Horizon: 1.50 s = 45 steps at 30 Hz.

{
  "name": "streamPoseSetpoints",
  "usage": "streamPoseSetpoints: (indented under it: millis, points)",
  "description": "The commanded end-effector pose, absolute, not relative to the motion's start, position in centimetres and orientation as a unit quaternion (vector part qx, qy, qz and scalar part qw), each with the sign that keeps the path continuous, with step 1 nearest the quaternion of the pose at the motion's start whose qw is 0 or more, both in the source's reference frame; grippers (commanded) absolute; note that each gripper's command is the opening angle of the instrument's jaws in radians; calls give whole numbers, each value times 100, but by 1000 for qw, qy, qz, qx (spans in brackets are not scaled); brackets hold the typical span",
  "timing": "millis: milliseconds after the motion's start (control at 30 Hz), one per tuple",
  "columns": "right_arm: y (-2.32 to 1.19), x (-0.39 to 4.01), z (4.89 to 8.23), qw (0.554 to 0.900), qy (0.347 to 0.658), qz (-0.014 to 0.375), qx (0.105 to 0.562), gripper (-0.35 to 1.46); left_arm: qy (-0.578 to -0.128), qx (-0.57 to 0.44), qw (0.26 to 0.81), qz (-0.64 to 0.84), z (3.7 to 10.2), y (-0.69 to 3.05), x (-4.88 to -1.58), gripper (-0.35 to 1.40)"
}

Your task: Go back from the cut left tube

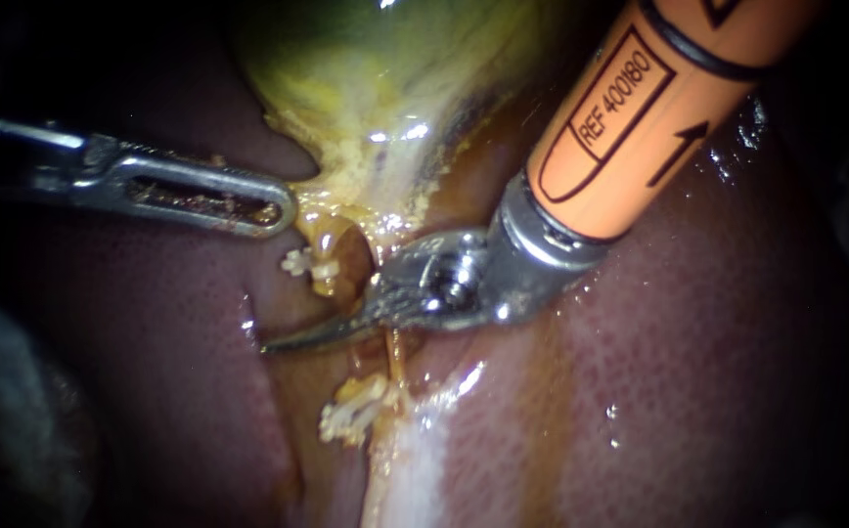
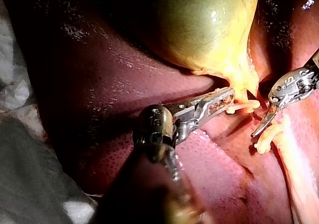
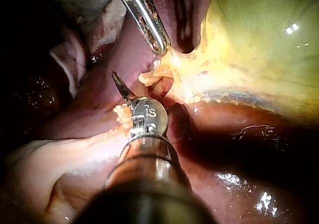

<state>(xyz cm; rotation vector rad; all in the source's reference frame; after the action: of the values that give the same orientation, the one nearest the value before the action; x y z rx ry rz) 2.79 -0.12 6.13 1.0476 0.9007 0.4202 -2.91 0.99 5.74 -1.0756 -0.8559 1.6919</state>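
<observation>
Two clips sit on the tube (image 1: 344, 259). The far clip (image 1: 299, 264) is white and sits on the left side of the stump, close under the gallbladder (image 1: 385, 88). The near clip (image 1: 351, 411) is white with a ragged outline and lies well toward the near side, beside a pale band of tissue on the liver (image 1: 718, 372).

Tube, appearance: the far stump is brown, glossy and bulged, and hangs from the yellow fringe at the gallbladder's neck. Between the blades and the near clip only a thin orange-brown strand (image 1: 393, 357) shows. Where the blades cross the tube, I cannot tell whether the ends are fully parted.

Right instrument (image 1: 288, 340): orange shaft entering from the far right, then a metal wrist. Its curved blades are pressed together into one sharp point. They lie across the tube's line, between the two clips, with the point aimed left over the liver. Nothing shows held between the blades.

Left instrument (image 1: 283, 210): slotted jaws lying together, no gap visible in either wrist view. The tip meets the yellow fringe of the gallbladder and appears to pinch it; the fringe is drawn to a small peak toward the tip.

Liver surface is dark red and wet, with brownish fluid around the tube.
</observation>
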Motion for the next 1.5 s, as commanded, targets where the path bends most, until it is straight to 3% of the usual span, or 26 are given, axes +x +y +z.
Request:
streamPoseSetpoints:
  millis: [33, 67, 133, 200, 300, 500, 633, 867, 967, 1167, 1400, 1500]
  points:
    - [-13, 279, 613, 750, 412, 193, 479, -35, -348, -437, 463, 688, 574, 99, -291, -35]
    - [-13, 279, 613, 751, 412, 193, 479, -13, -348, -437, 462, 688, 574, 99, -291, -35]
    - [-14, 281, 613, 751, 411, 192, 480, 81, -348, -437, 462, 688, 575, 99, -291, -35]
    - [-15, 282, 614, 753, 415, 200, 471, 113, -348, -437, 462, 688, 575, 99, -291, -35]
    - [-15, 282, 614, 755, 426, 223, 446, 130, -348, -437, 462, 688, 575, 99, -291, -35]
    - [-15, 280, 614, 755, 431, 236, 434, 138, -348, -438, 462, 688, 576, 99, -290, -35]
    - [-19, 271, 608, 781, 434, 229, 385, 143, -348, -438, 462, 688, 576, 99, -290, -35]
    - [-23, 245, 582, 856, 401, 148, 291, 143, -348, -438, 462, 689, 578, 100, -289, -35]
    - [-13, 224, 564, 878, 393, 108, 251, 143, -348, -438, 461, 689, 578, 100, -288, -35]
    - [-10, 170, 559, 892, 394, 81, 207, 145, -349, -438, 461, 689, 578, 99, -287, -35]
    - [1, 99, 581, 923, 339, 65, 170, 145, -349, -438, 461, 689, 578, 99, -286, -35]
    - [9, 84, 587, 927, 331, 67, 163, 145, -349, -438, 461, 689, 578, 99, -286, -35]
